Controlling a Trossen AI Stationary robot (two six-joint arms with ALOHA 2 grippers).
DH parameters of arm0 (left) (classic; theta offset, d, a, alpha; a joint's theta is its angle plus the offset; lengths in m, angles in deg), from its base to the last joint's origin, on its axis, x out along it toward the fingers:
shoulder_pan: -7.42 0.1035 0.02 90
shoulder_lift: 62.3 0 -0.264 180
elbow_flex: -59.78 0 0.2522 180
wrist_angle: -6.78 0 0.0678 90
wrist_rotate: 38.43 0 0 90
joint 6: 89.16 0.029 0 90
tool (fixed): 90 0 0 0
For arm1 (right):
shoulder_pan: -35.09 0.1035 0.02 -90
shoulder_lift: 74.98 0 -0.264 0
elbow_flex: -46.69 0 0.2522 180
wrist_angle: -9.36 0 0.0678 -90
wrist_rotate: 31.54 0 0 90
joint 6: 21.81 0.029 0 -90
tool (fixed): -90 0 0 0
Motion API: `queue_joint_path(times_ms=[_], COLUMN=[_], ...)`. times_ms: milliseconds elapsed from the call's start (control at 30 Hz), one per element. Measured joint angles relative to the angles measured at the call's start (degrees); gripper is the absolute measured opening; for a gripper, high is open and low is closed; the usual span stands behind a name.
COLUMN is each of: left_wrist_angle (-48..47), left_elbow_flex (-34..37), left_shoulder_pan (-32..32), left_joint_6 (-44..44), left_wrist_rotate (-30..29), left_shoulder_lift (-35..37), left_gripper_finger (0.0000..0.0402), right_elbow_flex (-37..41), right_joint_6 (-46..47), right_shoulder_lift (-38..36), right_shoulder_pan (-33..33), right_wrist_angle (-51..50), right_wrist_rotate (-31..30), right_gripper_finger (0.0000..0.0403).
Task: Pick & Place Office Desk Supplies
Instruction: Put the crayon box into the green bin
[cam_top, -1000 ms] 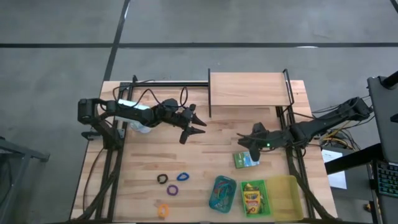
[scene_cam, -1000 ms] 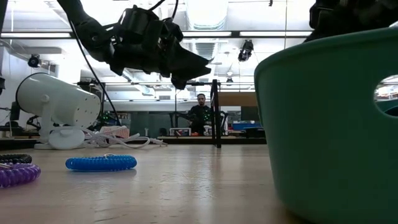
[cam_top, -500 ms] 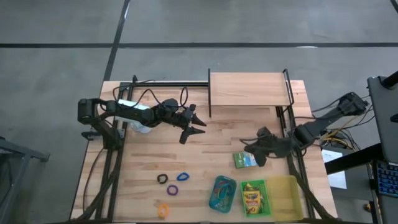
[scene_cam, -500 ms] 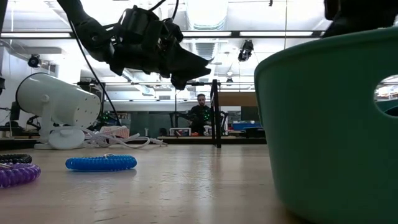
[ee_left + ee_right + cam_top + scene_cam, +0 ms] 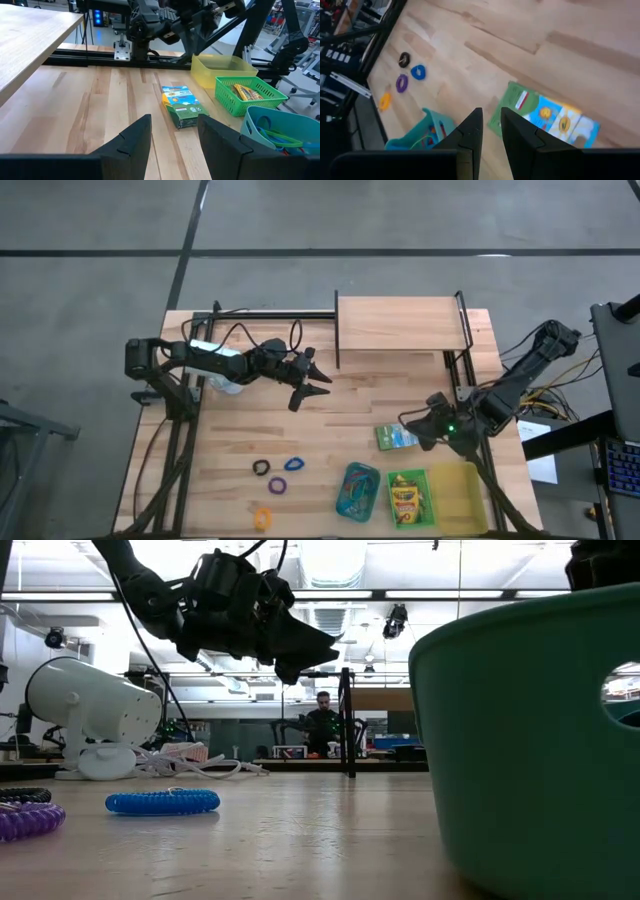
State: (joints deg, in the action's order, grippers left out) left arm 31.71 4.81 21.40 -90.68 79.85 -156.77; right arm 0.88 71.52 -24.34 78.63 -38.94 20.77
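Roughly halfway: the green tray is loaded with a crayon box, but another crayon box and four loops are left on the bench beside it. The right claw, nearly together, is parked empty by that box; the left claw is apart.

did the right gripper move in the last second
Yes. The right gripper drew back toward the yellow tray, off the crayon box lying flat.

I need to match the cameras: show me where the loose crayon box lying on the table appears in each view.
High view: crayon box on the table, beside the right pincer.
Low view: not in it.
Left wrist view: box at centre, flat on the wood.
Right wrist view: box just beyond the fingers.
Shared landmark: teal tray.
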Motion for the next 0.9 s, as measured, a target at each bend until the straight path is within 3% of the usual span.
queue_joint_path(times_ms=[200, 433, 733, 900], left_wrist_angle=[0.0, 0.0, 0.0, -0.02], left_elbow_flex=[0.0, 0.0, 0.02, 0.02], left_shoulder_pan=[-0.02, -0.02, -0.02, -0.02], left_joint_6=[0.0, -0.02, -0.02, -0.02], left_wrist_rotate=[0.0, 0.0, 0.0, 0.0], left_shoulder_lift=[0.0, 0.0, 0.0, 0.0], left_gripper_finger=[0.0165, 0.0165, 0.0165, 0.0165], right_elbow_flex=[0.21, 1.9, 6.5, 9.64], right_joint_6=[5.8, 24.75, 29.32, 29.98], right_shoulder_lift=[0.0, 0.05, -1.22, -2.29], right_shoulder_pan=[5.13, 9.91, 11.76, 11.75], right_wrist_angle=[-2.05, -16.43, -11.72, -7.44], right_wrist_rotate=[0.13, -2.96, -1.5, -1.47], right_gripper_finger=[0.0068, 0.0068, 0.0069, 0.0099])
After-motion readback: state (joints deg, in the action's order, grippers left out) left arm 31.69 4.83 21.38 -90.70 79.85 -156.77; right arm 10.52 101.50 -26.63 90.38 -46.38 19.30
